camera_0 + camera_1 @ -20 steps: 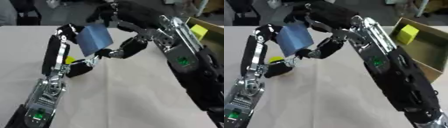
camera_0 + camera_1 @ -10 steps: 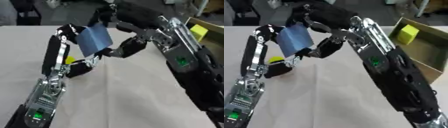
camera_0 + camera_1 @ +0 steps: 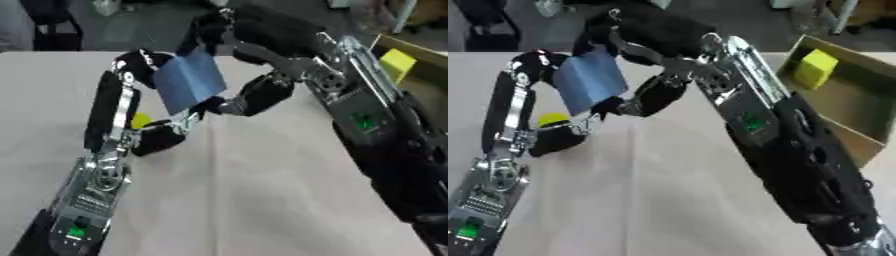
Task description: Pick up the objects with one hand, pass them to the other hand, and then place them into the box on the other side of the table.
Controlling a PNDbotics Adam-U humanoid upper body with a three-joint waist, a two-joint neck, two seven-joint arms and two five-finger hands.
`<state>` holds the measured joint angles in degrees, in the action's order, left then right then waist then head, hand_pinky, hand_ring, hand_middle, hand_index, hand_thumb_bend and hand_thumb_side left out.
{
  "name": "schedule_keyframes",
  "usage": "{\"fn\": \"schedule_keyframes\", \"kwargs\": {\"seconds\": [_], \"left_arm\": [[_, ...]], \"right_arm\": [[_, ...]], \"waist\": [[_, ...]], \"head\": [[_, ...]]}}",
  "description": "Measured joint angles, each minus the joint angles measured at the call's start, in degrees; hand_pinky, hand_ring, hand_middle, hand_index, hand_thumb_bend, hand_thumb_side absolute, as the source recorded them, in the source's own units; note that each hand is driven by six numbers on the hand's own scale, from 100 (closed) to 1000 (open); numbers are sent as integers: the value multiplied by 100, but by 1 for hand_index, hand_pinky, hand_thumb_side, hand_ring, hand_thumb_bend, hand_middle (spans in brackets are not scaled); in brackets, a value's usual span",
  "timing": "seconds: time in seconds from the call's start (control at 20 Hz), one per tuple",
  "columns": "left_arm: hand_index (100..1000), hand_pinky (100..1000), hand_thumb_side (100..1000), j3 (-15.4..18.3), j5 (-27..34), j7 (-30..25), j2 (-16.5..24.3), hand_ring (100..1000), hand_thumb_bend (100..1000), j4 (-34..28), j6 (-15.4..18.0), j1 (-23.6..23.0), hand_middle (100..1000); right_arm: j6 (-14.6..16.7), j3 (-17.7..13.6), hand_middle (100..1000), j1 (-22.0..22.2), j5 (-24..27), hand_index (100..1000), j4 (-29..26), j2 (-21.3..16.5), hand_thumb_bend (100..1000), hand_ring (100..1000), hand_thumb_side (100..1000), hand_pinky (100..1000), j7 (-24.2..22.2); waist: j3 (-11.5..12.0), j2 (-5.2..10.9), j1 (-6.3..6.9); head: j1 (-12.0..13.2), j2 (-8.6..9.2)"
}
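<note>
Left eye view: little changes — blue block (image 3: 188, 85) stays up at 11 o'clock above the desk (image 3: 262, 200), left robot hand (image 3: 149, 112) and right robot hand (image 3: 254, 75) both still pinching it.

Count: two hands, three objects, one box.
One blue block (image 3: 188, 86) sits between the fingers of the left hand (image 3: 144, 135) and right hand (image 3: 254, 95); one small yellow object (image 3: 140, 120) shows beside the left fingers; one yellow block (image 3: 815, 68) lies in the single box (image 3: 859, 127).
</note>
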<state>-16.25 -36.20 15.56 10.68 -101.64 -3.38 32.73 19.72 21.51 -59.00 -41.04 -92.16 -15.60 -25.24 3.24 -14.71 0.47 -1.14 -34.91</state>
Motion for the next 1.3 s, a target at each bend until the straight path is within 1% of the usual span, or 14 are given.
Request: {"fn": "schedule_keyframes", "kwargs": {"seconds": [0.1, 0.3, 0.6, 1.05, 1.3], "left_arm": [[564, 516, 113, -1, 11, -3, 0, 469, 100, 5, 25, 0, 386], [562, 514, 114, -1, 13, -14, 0, 469, 100, 7, 65, -2, 385], [559, 515, 112, -1, 20, -49, 1, 469, 100, 10, 145, -2, 385], [558, 520, 106, -2, 43, -114, 2, 473, 100, 66, 251, -13, 390], [560, 525, 102, -14, 42, -138, 2, 476, 100, 77, 279, -23, 393]], "right_arm": [[5, -1, 671, 0, 3, 751, 1, -1, 413, 602, 101, 764, -8], [20, -12, 698, 1, 2, 818, 21, -2, 420, 618, 131, 779, -24], [58, -29, 702, 1, -12, 830, 57, -2, 423, 624, 149, 780, -55], [170, -30, 672, 1, -20, 783, 111, -2, 426, 605, 152, 773, -168], [149, -31, 618, 1, 137, 723, 147, 0, 413, 576, 100, 762, -247]], "waist": [[0, -1, 0], [4, -4, 0], [24, -5, 0], [28, -5, 0], [29, -5, 0]], "head": [[0, 0], [0, 0], [-3, 2], [-37, 2], [-45, 2]]}}
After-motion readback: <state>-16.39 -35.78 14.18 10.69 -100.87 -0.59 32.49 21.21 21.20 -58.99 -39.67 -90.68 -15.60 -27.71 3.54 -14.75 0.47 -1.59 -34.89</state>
